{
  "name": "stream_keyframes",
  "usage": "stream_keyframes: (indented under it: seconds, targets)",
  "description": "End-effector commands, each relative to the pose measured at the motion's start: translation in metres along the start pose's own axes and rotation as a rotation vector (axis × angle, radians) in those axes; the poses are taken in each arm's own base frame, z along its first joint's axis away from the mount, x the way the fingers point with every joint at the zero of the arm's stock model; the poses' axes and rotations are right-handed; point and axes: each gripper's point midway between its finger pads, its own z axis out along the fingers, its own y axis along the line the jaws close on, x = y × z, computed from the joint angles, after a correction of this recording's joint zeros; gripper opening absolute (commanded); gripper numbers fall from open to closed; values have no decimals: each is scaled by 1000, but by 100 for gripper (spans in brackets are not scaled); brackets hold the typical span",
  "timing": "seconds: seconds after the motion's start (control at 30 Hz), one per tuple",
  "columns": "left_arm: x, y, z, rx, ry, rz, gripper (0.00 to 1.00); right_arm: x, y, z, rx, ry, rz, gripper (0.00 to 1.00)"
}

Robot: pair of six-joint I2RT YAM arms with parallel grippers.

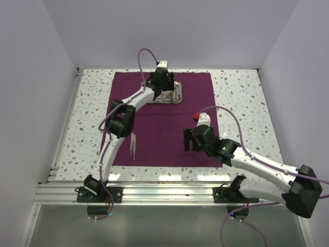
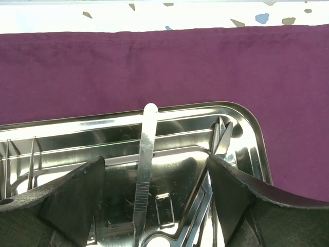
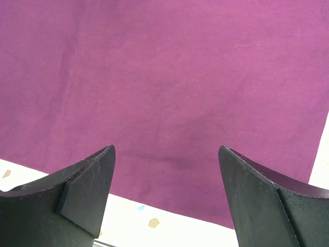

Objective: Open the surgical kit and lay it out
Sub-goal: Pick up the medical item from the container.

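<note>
Surgical kit lies mid-table, with the maroon cloth wrap spread flat on a pale speckled tabletop.

Left side: a plain pale wall and a metal rail along the table's left edge. An aluminium rail runs across the near edge and carries both arm bases.

On the cloth's near-left part lie two slim instruments side by side, well apart from everything else.

At the far middle of the cloth is a shiny steel tray. The left gripper hovers over it with jaws apart. A slim flat-handled instrument lies between the fingers, and neither finger touches it. Scissor-like tools are bunched in the tray's right end.

Right of centre, the right gripper hangs over bare cloth near its near-right corner. Its jaws are wide apart and hold nothing.

Far right: another plain pale wall. A back wall closes the far side.
</note>
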Motion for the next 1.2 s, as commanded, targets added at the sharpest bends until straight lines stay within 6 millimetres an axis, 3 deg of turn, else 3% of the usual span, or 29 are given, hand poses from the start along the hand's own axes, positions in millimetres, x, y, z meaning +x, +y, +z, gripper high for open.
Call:
stream_keyframes:
  seconds: [0.0,0.3,0.4,0.6,0.73,0.8,1.0,1.03,1.1,1.13,1.17]
  targets:
    - [-1,10,3,-37,-7,21,85,-11,3,1,-1,-39,13,85]
    - [2,12,12,-60,8,46,79,-12,3,1,2,-40,9,85]
    - [3,16,13,-82,13,58,70,-12,2,1,6,-39,6,85]
    - [11,28,11,-134,45,92,40,-11,2,2,10,-35,4,85]
    - [18,34,10,-151,62,106,5,-11,3,2,8,-36,4,85]
    - [10,34,6,-148,42,97,0,-11,2,3,12,-36,5,85]
    - [-57,19,-18,-121,-88,91,0,-11,-1,4,32,-37,2,85]
    - [-79,15,-30,-112,-128,86,0,-11,-2,4,36,-37,1,85]
    - [-99,11,-43,-106,-170,94,0,-12,-3,4,45,-41,0,85]
    - [-125,6,-63,-107,-221,91,0,-11,-4,5,49,-39,-2,85]
    - [-126,7,-70,-118,-236,112,0,-12,-5,4,55,-42,-2,85]
